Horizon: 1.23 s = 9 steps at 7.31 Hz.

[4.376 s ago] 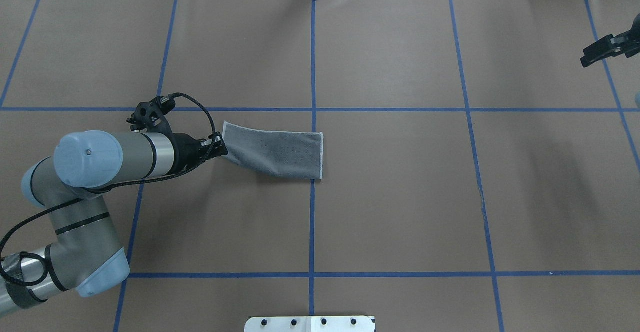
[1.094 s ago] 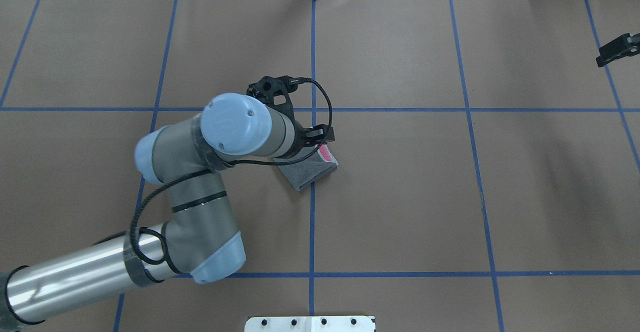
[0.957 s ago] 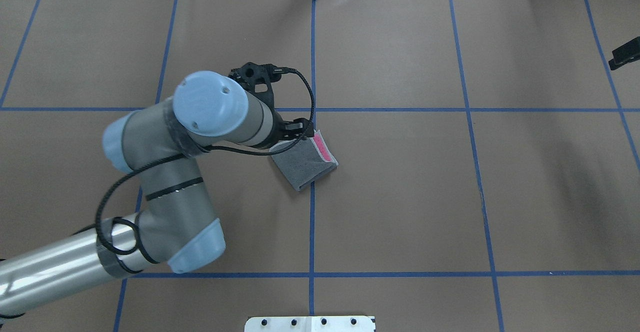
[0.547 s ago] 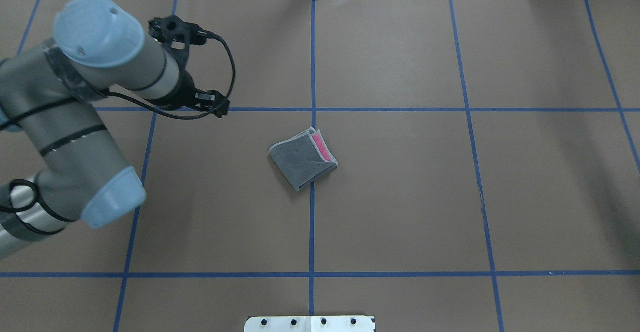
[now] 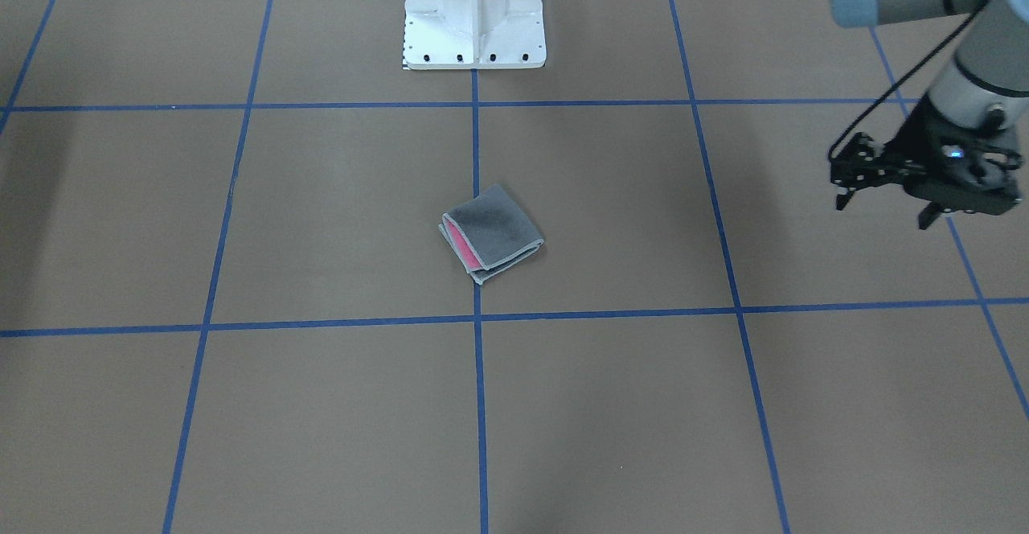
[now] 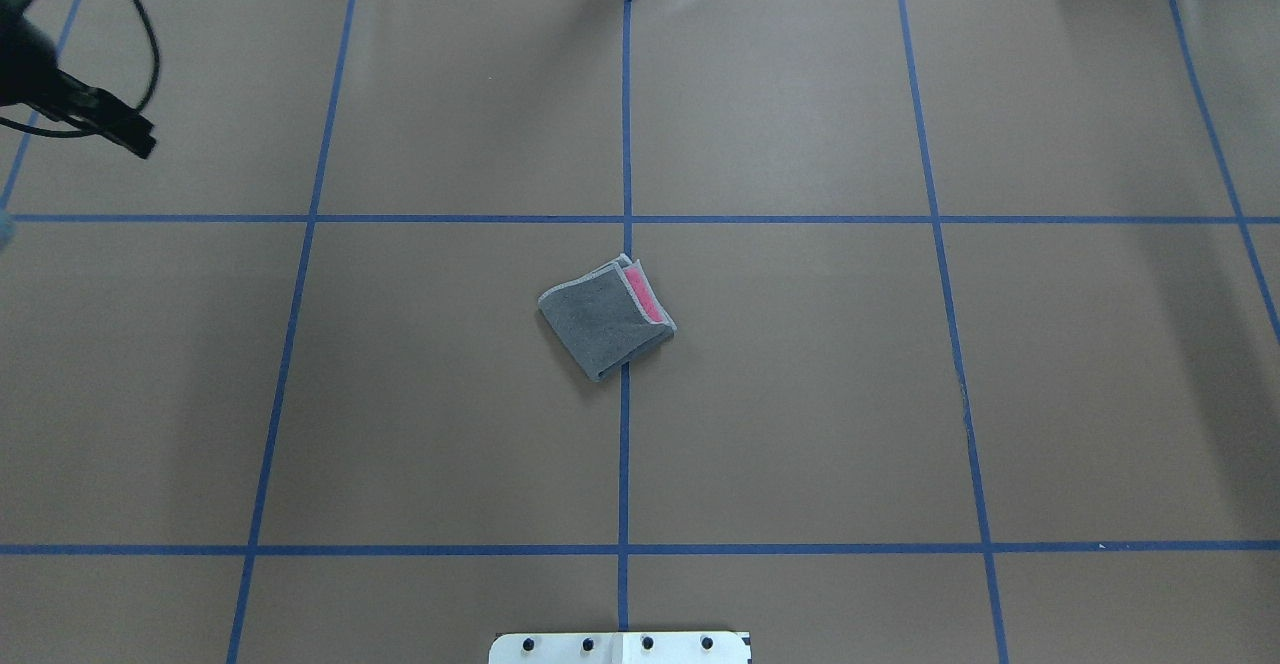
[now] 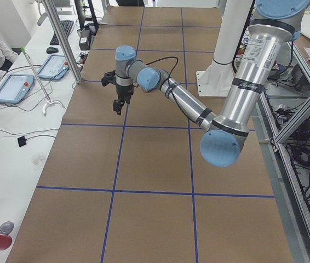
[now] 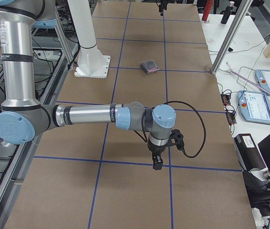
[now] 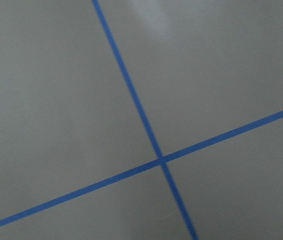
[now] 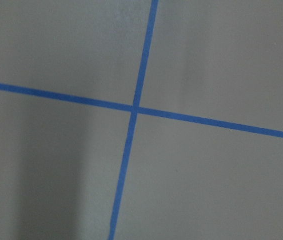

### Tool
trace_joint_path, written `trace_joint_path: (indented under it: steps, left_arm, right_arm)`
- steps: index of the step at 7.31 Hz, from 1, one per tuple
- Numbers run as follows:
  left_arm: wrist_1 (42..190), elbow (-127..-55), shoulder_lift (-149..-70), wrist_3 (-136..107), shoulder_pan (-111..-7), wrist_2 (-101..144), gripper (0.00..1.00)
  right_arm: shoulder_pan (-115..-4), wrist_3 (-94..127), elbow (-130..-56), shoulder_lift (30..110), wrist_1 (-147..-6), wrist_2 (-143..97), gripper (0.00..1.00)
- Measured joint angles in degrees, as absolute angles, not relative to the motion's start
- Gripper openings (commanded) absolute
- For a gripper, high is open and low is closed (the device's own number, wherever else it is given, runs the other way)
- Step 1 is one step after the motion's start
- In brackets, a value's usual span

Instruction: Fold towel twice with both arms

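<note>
Your towel (image 6: 605, 317) looks folded twice, so the left pincer (image 6: 140, 141) and right pincer (image 8: 157, 164) hang far off. The left is open; whether the right is open or closed, I cannot tell.

A: Surface?
B: Brown paper-covered bench (image 6: 800, 414), blue tape grid lines (image 6: 940, 219).
A: Lying on it?
B: Folded dark grey terry towel (image 6: 600, 322), pink strip showing along one edge, across the centre line. White metal pedestal base (image 5: 474, 19) too.
</note>
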State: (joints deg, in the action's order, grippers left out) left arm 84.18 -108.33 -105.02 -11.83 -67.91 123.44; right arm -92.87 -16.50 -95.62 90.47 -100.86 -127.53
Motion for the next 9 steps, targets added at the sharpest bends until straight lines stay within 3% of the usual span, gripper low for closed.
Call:
trace_joint_path:
  steps: [5, 9]
  left_arm:
    - [84.46, -97.54, -94.74, 13.70, -86.12, 131.51, 1.00]
    - [84.90, -95.49, -89.31, 20.52, -90.87, 133.21, 1.00]
  right_arm:
    - [-94.04, -15.54, -95.64, 90.18, -101.96, -129.91, 1.00]
    - [-93.61, -11.20, -95.80, 88.95, -101.10, -130.68, 1.00]
